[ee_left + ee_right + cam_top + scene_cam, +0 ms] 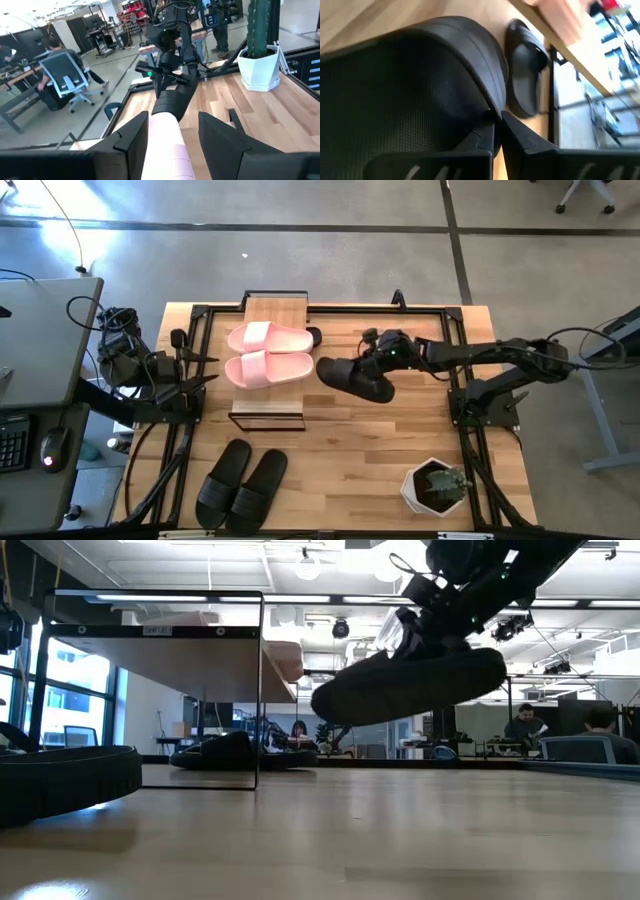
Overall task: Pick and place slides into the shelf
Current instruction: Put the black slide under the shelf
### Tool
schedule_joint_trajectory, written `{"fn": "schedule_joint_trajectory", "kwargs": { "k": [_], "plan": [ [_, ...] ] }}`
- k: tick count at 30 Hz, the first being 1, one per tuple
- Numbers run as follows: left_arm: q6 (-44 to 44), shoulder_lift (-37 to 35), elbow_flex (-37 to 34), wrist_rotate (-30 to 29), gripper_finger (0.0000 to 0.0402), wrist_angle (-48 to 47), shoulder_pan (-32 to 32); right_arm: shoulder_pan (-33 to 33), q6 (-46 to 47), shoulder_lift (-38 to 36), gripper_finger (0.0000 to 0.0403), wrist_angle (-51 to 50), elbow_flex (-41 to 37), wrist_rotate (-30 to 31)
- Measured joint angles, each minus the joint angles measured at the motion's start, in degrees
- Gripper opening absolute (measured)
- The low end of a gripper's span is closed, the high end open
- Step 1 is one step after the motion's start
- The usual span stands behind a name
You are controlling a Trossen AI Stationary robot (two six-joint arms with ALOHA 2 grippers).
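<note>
The right end effector (378, 370) is clamped on a black slide (355, 377), held in the air just right of the shelf (268, 360). Two pink slides (268, 354) lie on the shelf's top. The left end effector (205, 370), fingers apart, waits at the shelf's left. Two more black slides (241, 480) rest on the surface nearby.

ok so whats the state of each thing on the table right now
pink slides: lying side by side on top of the shelf
black slide: held off the table by the right hand, beside the shelf
black pair: flat on the table, near edge
another black slide: lying under the shelf
left hand: open, at the shelf's left
potted cactus: upright
</note>
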Motion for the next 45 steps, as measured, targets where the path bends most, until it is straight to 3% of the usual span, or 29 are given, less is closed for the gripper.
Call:
{"fn": "schedule_joint_trajectory", "kwargs": {
  "k": [20, 27, 33, 45],
  "plan": [
    [-2.3, 0.0, 0.0, -2.6, 0.0156, -0.1, 0.0, -7.6, -13.9, 19.9, 0.0, 22.6, 0.0, -13.6],
    [-2.3, 0.0, 0.0, -3.0, 0.0156, 0.0, 0.0, -9.5, -10.8, 24.4, 0.0, 21.6, 5.2, -20.5],
    [-3.3, 0.0, 0.0, -3.0, 0.0156, 0.0, 0.0, -9.5, -10.4, 29.1, 0.0, 13.6, 12.4, -20.6],
    [-3.6, 0.0, 0.0, -2.8, 0.0156, -1.1, 0.0, -9.6, -5.5, 32.5, 0.0023, 10.5, 18.8, -21.6]
  ]
}}
